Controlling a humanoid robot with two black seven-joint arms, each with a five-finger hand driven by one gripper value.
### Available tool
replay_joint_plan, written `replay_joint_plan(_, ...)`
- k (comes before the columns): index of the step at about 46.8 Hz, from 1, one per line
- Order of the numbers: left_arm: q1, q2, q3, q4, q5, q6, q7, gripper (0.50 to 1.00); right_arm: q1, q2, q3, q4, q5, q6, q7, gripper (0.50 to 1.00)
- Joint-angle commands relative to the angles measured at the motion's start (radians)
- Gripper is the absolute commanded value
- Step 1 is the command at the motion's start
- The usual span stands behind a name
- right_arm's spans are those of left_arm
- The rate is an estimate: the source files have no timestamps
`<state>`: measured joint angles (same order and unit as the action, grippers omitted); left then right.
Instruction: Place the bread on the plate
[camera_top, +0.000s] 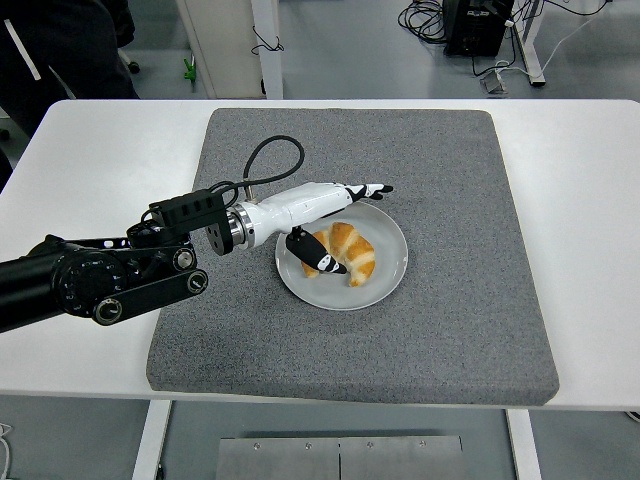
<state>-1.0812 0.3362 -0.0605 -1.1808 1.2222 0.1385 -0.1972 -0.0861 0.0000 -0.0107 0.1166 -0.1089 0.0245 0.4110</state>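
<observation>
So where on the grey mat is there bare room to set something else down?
The grey mat is bare along its whole right side, its far strip and its near strip. The white table is bare either side of it. It is crowded mid-left: the plate holds the croissant, with the left hand open above it.

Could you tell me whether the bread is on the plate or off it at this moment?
On it. The bread lies inside the rim of the plate, and the left hand has its fingers spread, gripping nothing.
</observation>
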Motion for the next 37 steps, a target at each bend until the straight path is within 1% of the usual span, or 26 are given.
replay_joint_plan(1,-0.002,0.012,-0.033,-0.006,-0.024,-0.022,-0.005,0.961,0.0,0.0,0.0,0.0,0.0,0.0,0.0,1.0)
replay_joint_plan(5,0.0,0.02,-0.081,-0.006,-0.05,-0.046,-0.007,0.961,0.0,0.0,0.0,0.0,0.0,0.0,0.0,1.0)
replay_joint_plan(9,0.001,0.032,-0.117,-0.006,-0.087,-0.085,-0.007,0.961,0.0,0.0,0.0,0.0,0.0,0.0,0.0,1.0)
replay_joint_plan(13,0.006,0.046,-0.147,-0.006,-0.127,-0.105,-0.008,0.963,0.0,0.0,0.0,0.0,0.0,0.0,0.0,1.0)
replay_joint_plan(27,0.041,0.053,-0.24,-0.005,-0.256,-0.1,-0.025,0.966,0.0,0.0,0.0,0.0,0.0,0.0,0.0,1.0)
replay_joint_plan(33,0.073,0.058,-0.28,-0.005,-0.288,-0.085,-0.025,0.966,0.0,0.0,0.0,0.0,0.0,0.0,0.0,1.0)
replay_joint_plan(37,0.098,0.052,-0.32,-0.005,-0.299,-0.059,-0.025,0.966,0.0,0.0,0.0,0.0,0.0,0.0,0.0,1.0)
